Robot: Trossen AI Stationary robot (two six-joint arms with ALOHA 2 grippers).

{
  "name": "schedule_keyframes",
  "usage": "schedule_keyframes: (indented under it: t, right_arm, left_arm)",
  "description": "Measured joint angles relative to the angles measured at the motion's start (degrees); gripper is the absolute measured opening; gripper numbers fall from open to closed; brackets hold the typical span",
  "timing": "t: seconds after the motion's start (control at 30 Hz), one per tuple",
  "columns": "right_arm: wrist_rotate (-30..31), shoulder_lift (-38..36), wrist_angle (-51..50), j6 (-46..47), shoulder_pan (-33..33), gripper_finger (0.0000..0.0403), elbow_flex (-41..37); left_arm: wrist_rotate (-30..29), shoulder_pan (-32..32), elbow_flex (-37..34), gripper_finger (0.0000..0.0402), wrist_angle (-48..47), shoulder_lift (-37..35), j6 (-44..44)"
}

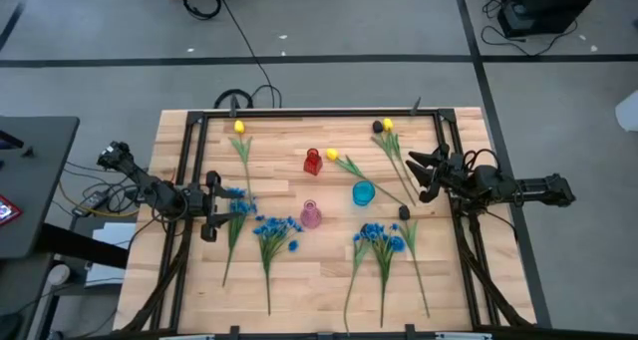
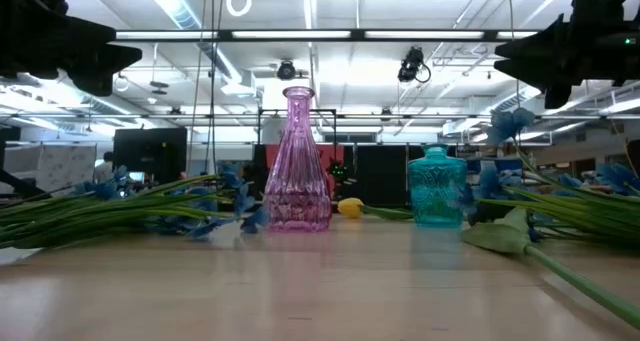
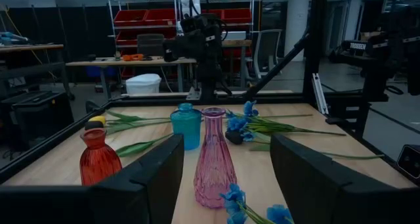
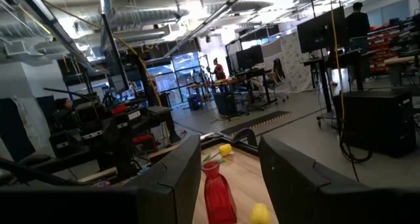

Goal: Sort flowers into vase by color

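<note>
The flowers (image 1: 267,242) lay flat across the wooden table (image 1: 329,280), nearly all with their long green stems running toward six o'clock and their heads toward twelve in the high view. At the table's eleven o'clock a yellow tulip bud (image 1: 239,127) topped a stem slanting down toward five o'clock. At one o'clock a dark bud (image 1: 378,127) and a yellow bud (image 1: 388,125) sat side by side, stems trailing toward five o'clock. Another yellow tulip (image 1: 332,155) lay near the centre, its stem pointing toward four o'clock. Bunches of small blue blossoms (image 1: 380,236) spread at seven and five o'clock.

Three vases stood upright mid-table: a red vase (image 1: 313,162), a teal vase (image 1: 363,192) and a pink vase (image 1: 310,214).

The left gripper (image 1: 211,208) hung at nine o'clock high above blue blossoms, its fingers (image 3: 147,178) parted with nothing between them. The right gripper (image 1: 417,176) hovered at three o'clock, fingers (image 4: 177,171) likewise spread and empty.
</note>
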Motion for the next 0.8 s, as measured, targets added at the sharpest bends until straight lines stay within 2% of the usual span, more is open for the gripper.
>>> schedule_keyframes:
  t: [0.4,0.8]
  right_arm:
    - [0.04,0.02,0.49,-0.22,-0.01,0.0166,0.02]
    - [0.03,0.0,9.19,3.19,-0.01,0.0166,0.0]
  left_arm:
    - [-0.23,0.02,0.01,0.0232,1.49,0.0,0.01]
    - [-0.42,0.0,0.02,0.0232,7.85,0.0,0.02]
